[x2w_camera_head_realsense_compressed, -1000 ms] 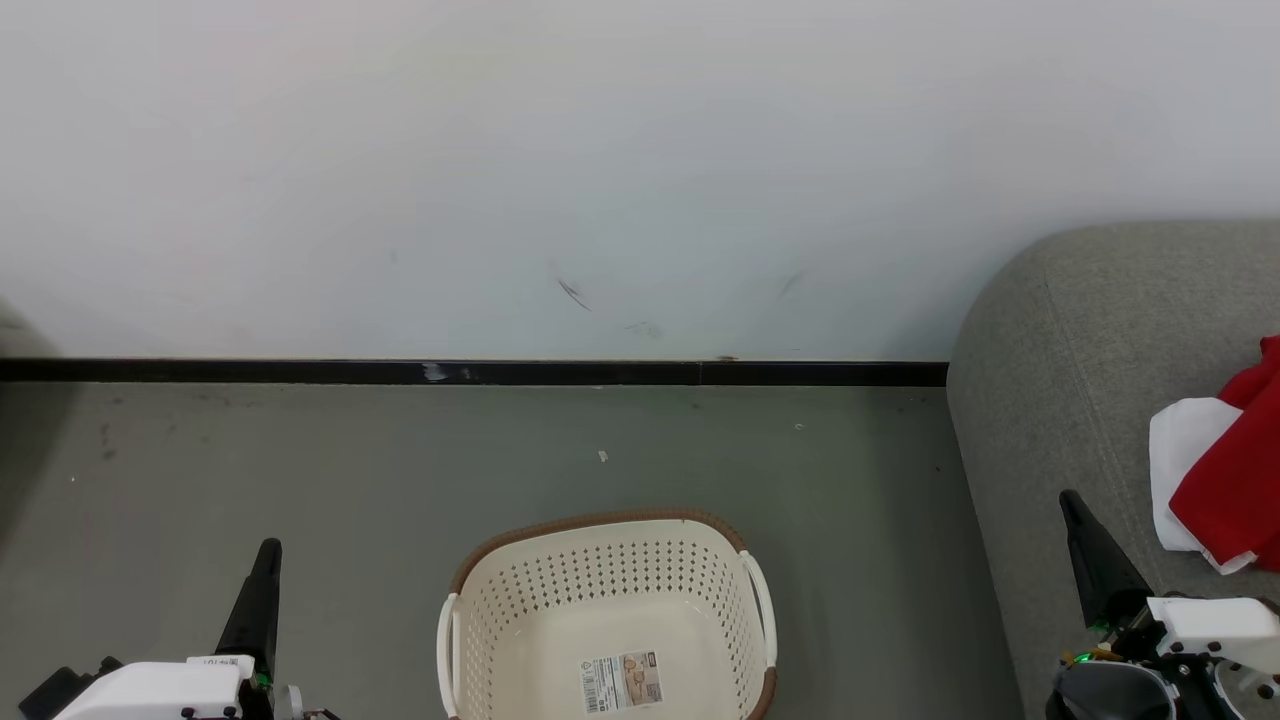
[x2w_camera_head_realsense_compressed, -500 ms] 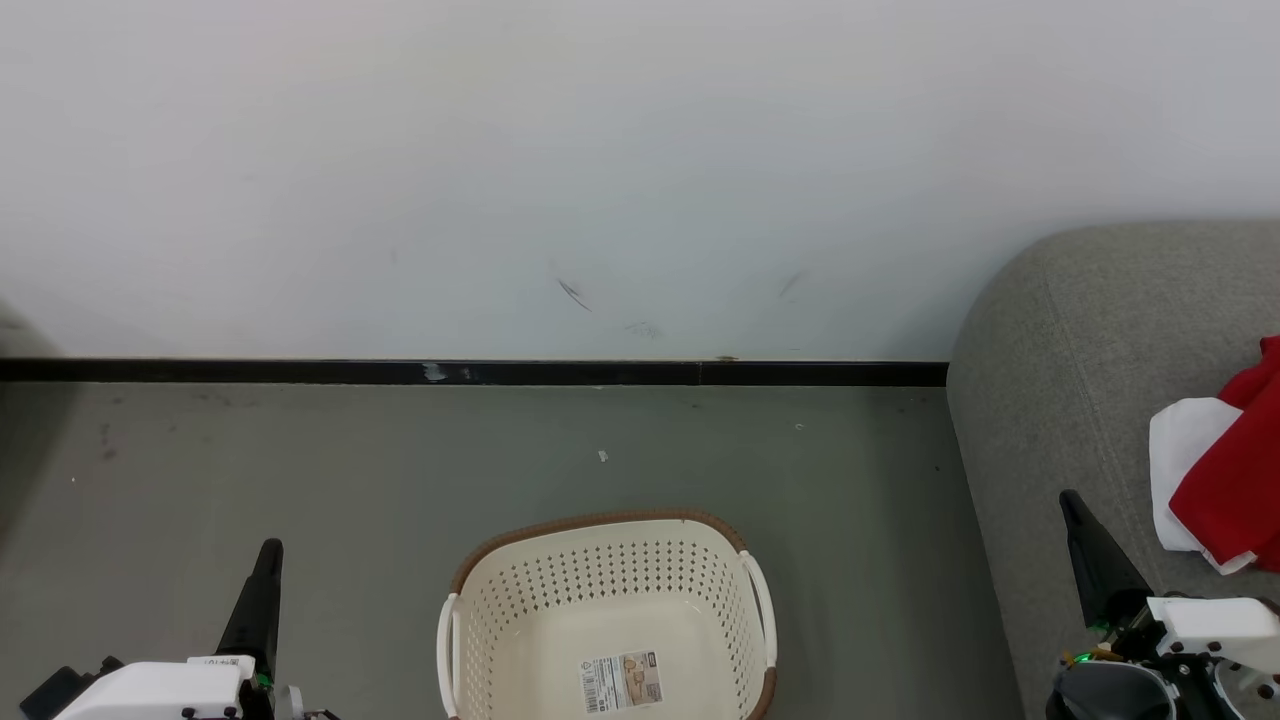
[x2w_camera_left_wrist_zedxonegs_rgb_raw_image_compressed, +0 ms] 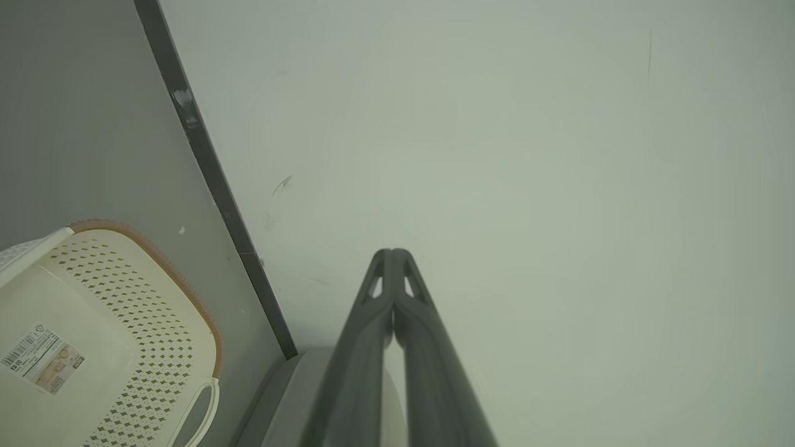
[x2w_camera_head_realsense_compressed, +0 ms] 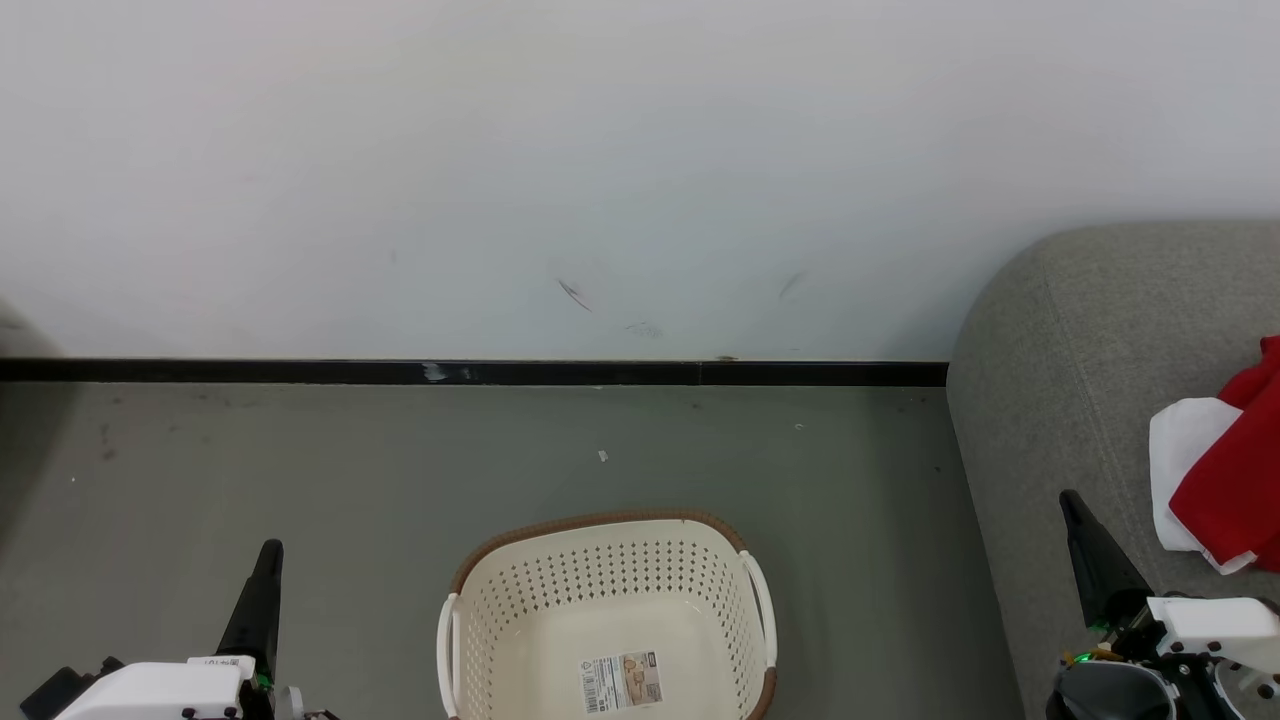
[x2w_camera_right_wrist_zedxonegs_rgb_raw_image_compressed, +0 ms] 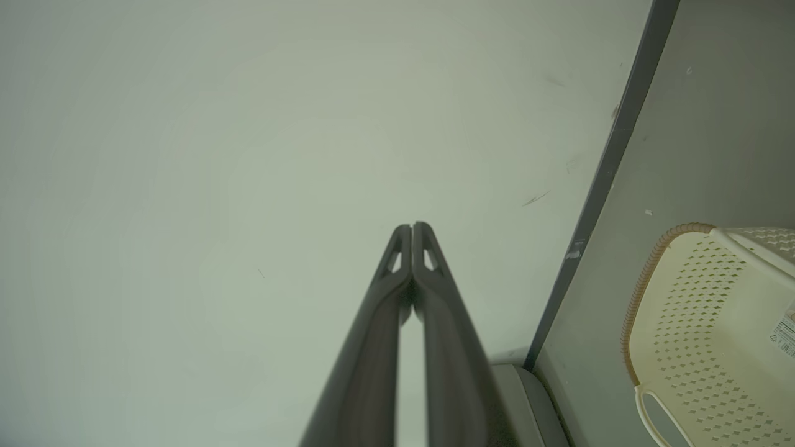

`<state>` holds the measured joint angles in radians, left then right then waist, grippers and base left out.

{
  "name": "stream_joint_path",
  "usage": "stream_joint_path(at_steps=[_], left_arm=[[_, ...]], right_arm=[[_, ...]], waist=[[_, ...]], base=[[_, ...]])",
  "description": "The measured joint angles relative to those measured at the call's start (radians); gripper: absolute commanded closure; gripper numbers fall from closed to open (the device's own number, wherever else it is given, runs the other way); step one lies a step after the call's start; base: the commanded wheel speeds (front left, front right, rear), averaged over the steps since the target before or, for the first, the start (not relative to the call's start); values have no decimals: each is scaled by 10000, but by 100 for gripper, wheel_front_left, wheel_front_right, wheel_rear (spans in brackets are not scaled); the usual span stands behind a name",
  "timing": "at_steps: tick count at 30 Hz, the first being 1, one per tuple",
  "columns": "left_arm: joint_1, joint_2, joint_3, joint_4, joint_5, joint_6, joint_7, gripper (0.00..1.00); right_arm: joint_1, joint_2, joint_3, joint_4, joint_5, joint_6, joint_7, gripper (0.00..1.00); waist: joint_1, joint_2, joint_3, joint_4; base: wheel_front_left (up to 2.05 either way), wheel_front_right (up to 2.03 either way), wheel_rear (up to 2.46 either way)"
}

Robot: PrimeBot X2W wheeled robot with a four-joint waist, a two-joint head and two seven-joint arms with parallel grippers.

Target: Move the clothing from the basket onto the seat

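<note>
l gripper [x2w_camera_head_realsense_compressed: 267, 552] at lower left, over the floor [x2w_camera_head_realsense_compressed: 300, 460]. its fingers are pressed together w/ nothing between them, and the l wrist view shows the tips [x2w_camera_left_wrist_zedxonegs_rgb_raw_image_compressed: 392, 253] meeting and aimed at the wall [x2w_camera_head_realsense_compressed: 640, 150].

basket [x2w_camera_head_realsense_compressed: 600, 522] sits centre-bottom between the arms. inside i see bare plastic and a label [x2w_camera_head_realsense_compressed: 623, 682], no fabric; its near edge is cut off by the frame.

r gripper [x2w_camera_head_realsense_compressed: 1069, 498] at lower right, against the seat [x2w_camera_head_realsense_compressed: 1080, 340]. fingers likewise together and holding nothing, tips [x2w_camera_right_wrist_zedxonegs_rgb_raw_image_compressed: 411, 228] meeting in the r wrist view.

clothing [x2w_camera_head_realsense_compressed: 1225, 480] lies on the seat at the far right edge, red over a white piece [x2w_camera_head_realsense_compressed: 1180, 430], partly out of frame. it's up and to the right of the r fingers, near but apart, long axis roughly running away from the robot. r arm is much nearer, the l one well apart w/ the basket between.

my read: transfer looks not yet done, so probably a grasp is needed.
</note>
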<state>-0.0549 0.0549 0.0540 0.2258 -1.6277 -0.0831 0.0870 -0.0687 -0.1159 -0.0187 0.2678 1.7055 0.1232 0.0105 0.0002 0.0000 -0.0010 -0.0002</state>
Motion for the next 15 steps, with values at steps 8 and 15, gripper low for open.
stream_joint_path(at_steps=[8, 15], left_arm=[[-1, -2, 0, 8, 0, -2, 0, 100], [-1, -2, 0, 12, 0, -2, 0, 100]], right_arm=[[0, -2, 2, 0, 0, 0, 0, 100], [0, -4, 4, 0, 0, 0, 0, 100]], waist=[[0, 0, 0, 0], [0, 0, 0, 0]], base=[[0, 0, 0], [0, 0, 0]])
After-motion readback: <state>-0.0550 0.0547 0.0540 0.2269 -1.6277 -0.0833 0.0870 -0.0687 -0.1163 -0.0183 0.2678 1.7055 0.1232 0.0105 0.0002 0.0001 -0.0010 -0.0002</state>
